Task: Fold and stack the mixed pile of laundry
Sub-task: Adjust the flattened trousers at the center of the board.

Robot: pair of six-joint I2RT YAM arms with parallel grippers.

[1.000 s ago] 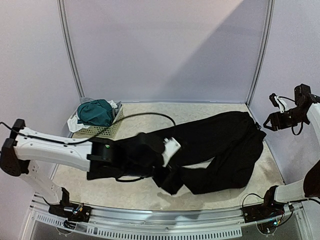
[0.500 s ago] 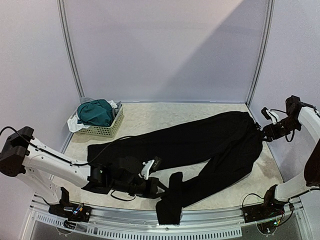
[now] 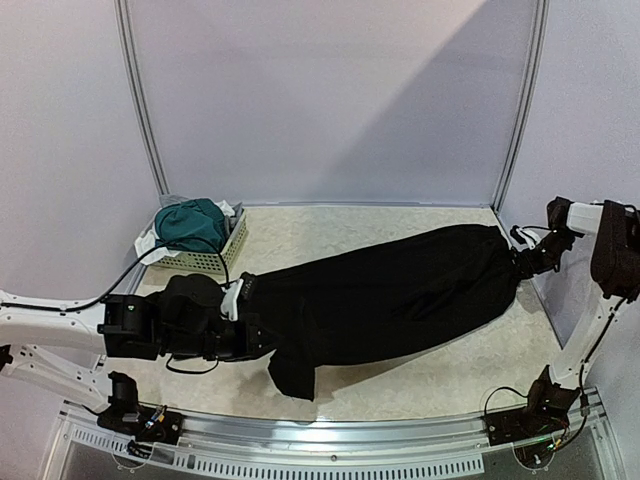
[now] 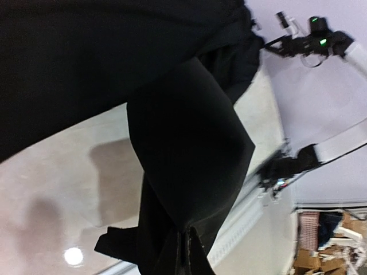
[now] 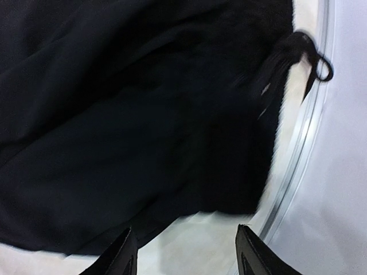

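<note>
Long black trousers [image 3: 400,290] stretch across the table from left to right, one leg lying over the other. My left gripper [image 3: 258,325] is shut on the leg end at the left. In the left wrist view the fabric [image 4: 183,143] is pinched in the left gripper [image 4: 189,240] and drapes away from it. My right gripper [image 3: 524,260] is at the waistband at the far right. It stands open [image 5: 186,255] just off the waist edge [image 5: 241,172], with nothing between its fingers. The teal-green shorts [image 3: 190,224] and a white cloth [image 3: 148,246] lie in the basket.
The pale perforated basket [image 3: 215,262] stands at the back left corner. A black drawstring loop [image 5: 318,63] lies by the table's metal rim [image 5: 298,154] on the right. A black cable [image 3: 150,262] runs from the left arm past the basket.
My left gripper has carried the trouser leg from the near edge up and to the left, laying it over the other leg. My right gripper has come down to the waistband.
</note>
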